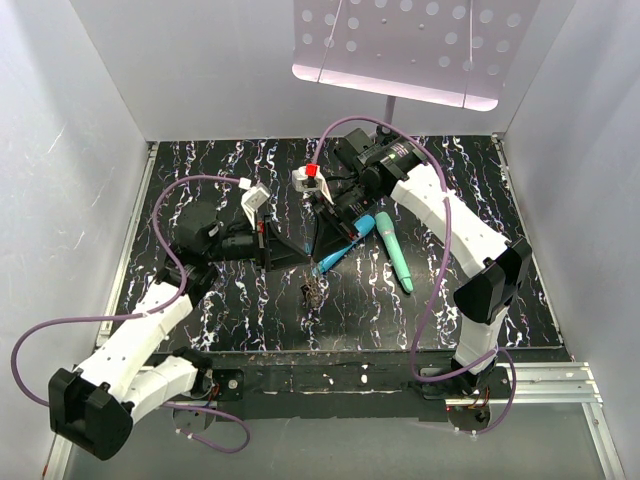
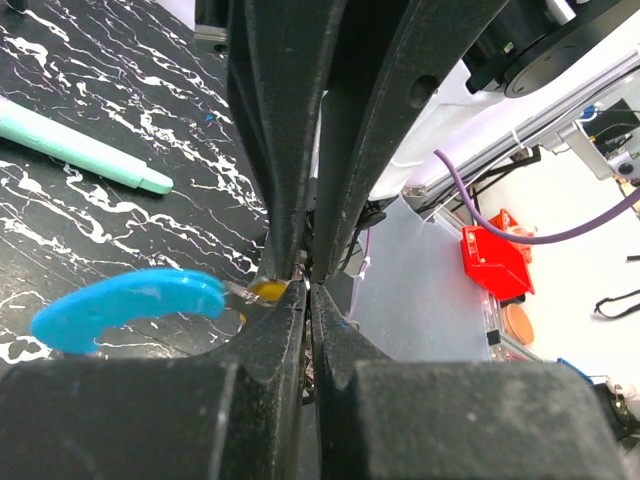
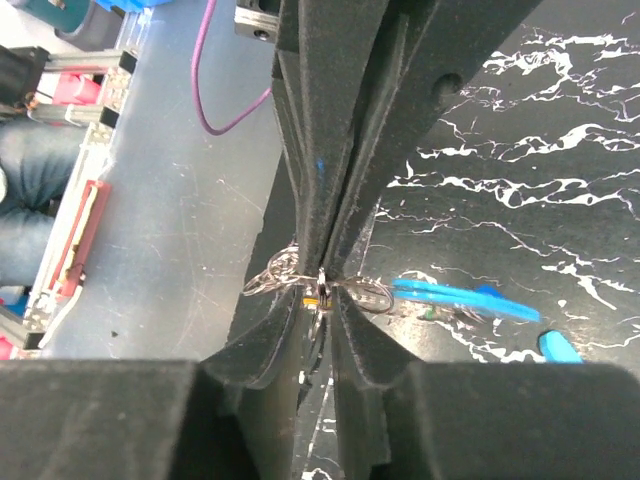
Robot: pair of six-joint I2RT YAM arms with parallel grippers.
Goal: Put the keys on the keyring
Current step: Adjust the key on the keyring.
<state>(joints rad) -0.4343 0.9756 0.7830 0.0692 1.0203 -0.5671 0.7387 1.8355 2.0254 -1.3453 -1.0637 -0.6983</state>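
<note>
My two grippers meet fingertip to fingertip over the middle of the mat. The left gripper [image 1: 292, 250] is shut on the thin grey wire of the keyring [image 3: 275, 280], seen close in its own view [image 2: 308, 290]. The keyring's bright blue curved section [image 1: 335, 258] sticks out to the side [image 2: 120, 305] [image 3: 460, 297]. The right gripper [image 1: 322, 240] [image 3: 322, 292] is shut on the thin grey wire loops of the keyring. A small dark cluster of keys and chain [image 1: 313, 292] hangs or lies just below the grippers.
A teal stick [image 1: 393, 250] [image 2: 80, 147] lies on the black marbled mat [image 1: 220, 300] right of the grippers, with a blue piece [image 1: 362, 228] beside its far end. White walls enclose the mat; a perforated plate [image 1: 410, 45] overhangs the back.
</note>
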